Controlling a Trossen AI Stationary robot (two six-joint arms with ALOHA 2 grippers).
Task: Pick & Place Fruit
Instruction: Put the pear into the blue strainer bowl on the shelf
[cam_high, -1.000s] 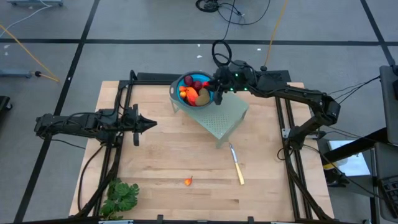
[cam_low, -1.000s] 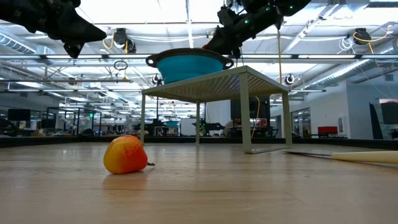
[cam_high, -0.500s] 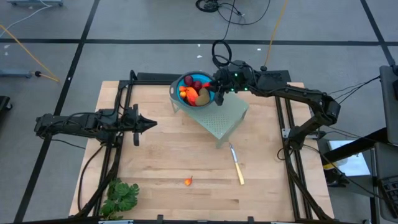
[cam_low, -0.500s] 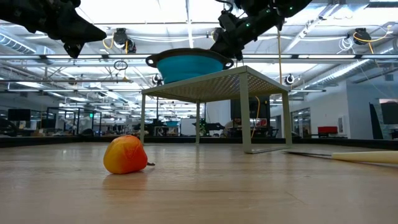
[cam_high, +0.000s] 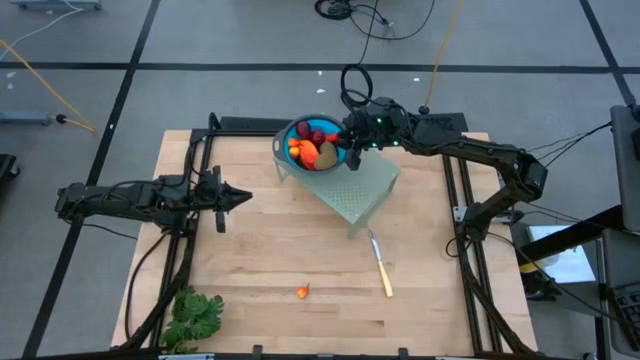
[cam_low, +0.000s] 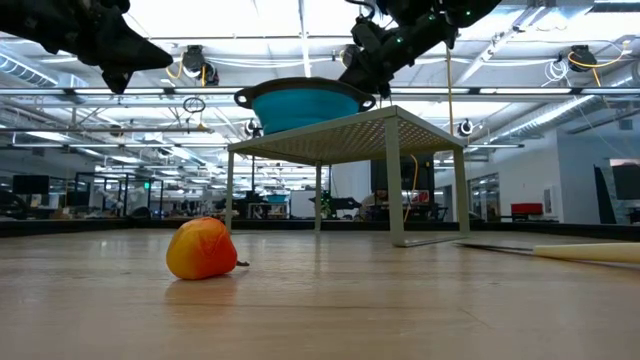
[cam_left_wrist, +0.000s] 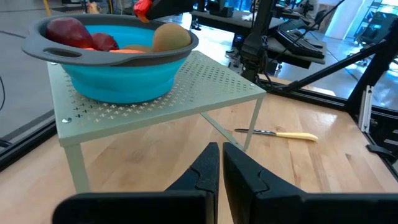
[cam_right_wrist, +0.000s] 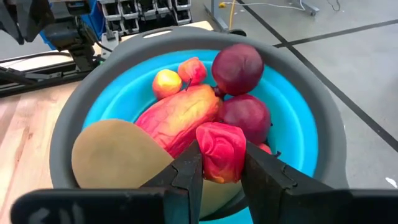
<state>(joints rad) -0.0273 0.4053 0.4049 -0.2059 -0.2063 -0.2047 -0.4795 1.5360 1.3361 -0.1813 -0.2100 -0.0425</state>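
Most of the fruit already sits in the blue bowl (cam_high: 312, 145) on the perforated stand (cam_high: 362, 190): two dark red balls (cam_right_wrist: 237, 67), an olive-brown oval (cam_right_wrist: 118, 158), a long orange-red piece (cam_right_wrist: 177, 118) and smaller bits. One small orange-red fruit (cam_high: 302, 292) remains on the table (cam_high: 270, 250), well apart from the stand, well to the left of the knife (cam_high: 381, 265). The right gripper (cam_right_wrist: 221, 163) hangs over the bowl's rim, jaws narrowly closed on a red piece (cam_right_wrist: 221, 149), apparently about to release it, though how high it hangs over the pile is hard to judge. The left gripper (cam_high: 240, 198) waits above the table's left side, fingers closed and empty, pointing toward the stand.
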